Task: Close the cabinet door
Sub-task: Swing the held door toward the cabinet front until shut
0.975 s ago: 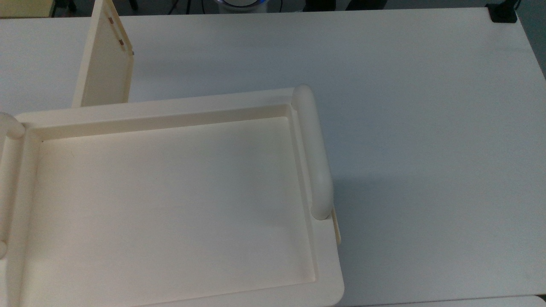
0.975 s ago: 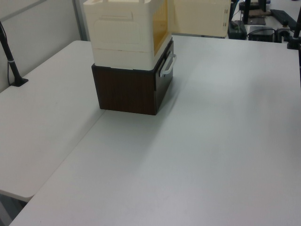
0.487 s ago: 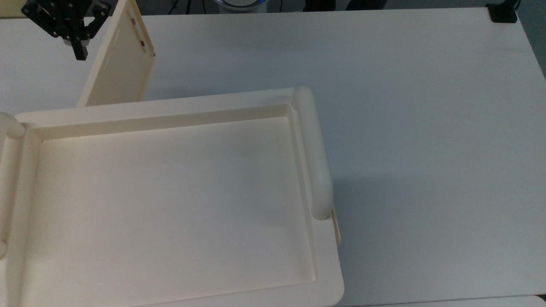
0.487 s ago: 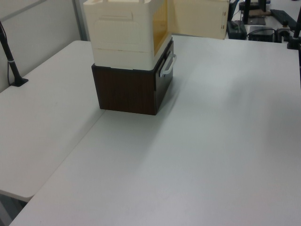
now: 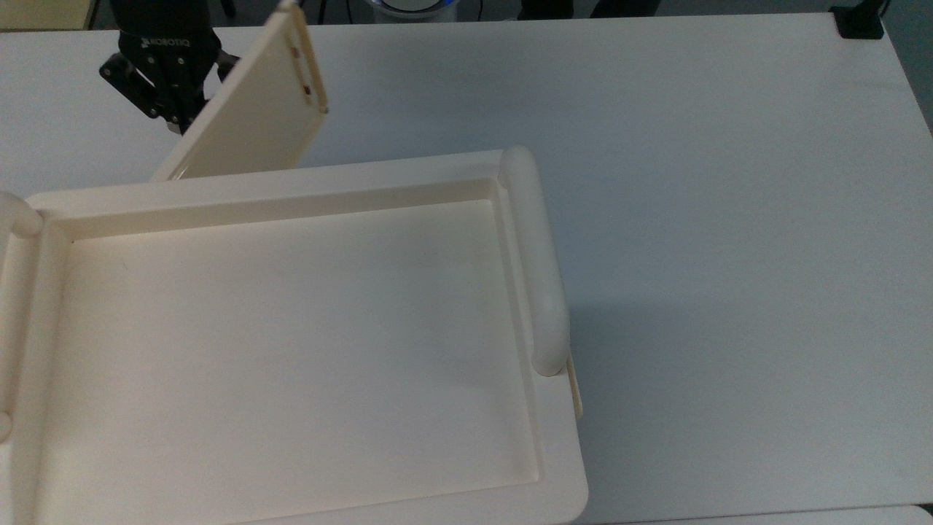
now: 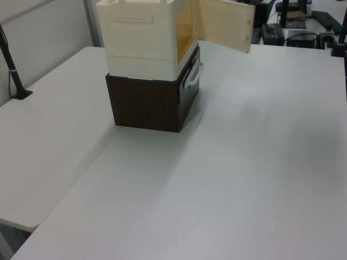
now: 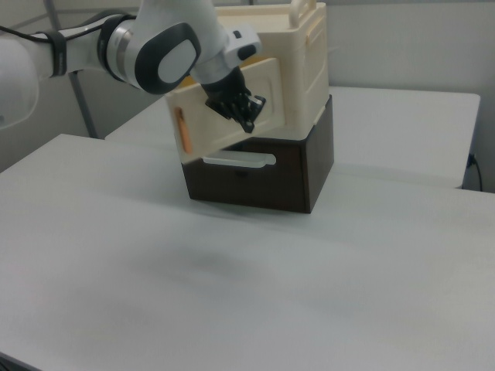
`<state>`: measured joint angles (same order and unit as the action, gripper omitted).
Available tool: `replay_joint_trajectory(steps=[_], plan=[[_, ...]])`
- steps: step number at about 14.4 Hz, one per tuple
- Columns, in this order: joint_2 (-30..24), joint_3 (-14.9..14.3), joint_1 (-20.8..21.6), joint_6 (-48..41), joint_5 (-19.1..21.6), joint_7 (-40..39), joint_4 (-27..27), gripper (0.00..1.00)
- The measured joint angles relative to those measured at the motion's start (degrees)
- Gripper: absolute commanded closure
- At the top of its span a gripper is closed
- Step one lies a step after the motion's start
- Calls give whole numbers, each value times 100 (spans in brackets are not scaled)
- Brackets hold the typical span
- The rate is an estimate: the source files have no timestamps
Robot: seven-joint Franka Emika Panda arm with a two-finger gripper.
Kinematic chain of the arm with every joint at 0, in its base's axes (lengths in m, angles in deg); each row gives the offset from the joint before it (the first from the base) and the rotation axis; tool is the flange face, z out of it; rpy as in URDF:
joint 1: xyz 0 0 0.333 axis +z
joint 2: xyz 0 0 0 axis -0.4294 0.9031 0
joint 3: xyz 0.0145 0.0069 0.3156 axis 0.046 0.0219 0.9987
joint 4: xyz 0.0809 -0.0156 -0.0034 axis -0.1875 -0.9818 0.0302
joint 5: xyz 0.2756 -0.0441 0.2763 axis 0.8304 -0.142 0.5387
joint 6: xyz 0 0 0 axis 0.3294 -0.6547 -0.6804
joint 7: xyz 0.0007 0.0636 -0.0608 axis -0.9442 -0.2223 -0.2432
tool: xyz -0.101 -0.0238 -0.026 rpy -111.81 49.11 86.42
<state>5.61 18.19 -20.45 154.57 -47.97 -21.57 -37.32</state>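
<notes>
The cabinet door (image 5: 251, 117) is a thin cream panel with small brown dots near its free edge. It stands ajar, swung out at an angle from the cream cabinet (image 6: 143, 38), and appears as cabinet door (image 6: 225, 24) and cabinet door (image 7: 224, 116) too. My black gripper (image 5: 177, 125) is shut, its tip against the door's outer face on the top view's left. In the right view the gripper (image 7: 249, 122) rests on the panel just above the white drawer handle (image 7: 238, 161).
The cabinet's recessed top (image 5: 291, 335) has rounded tubular handles (image 5: 536, 255) and sits on a dark brown base (image 6: 152, 103). White table (image 5: 729, 182) stretches wide to the top view's right. A black clamp (image 5: 860, 22) sits at the far corner.
The door has swung toward the top view's right, narrowing its gap to the cabinet. My gripper came in from the top view's upper left and followed the door.
</notes>
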Motion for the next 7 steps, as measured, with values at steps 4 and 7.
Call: replay_joint_trajectory(steps=[4,7], plan=[[303,391,56,1037,11,962,-2,100],[594,693,62,1957,9,1877,12,100]])
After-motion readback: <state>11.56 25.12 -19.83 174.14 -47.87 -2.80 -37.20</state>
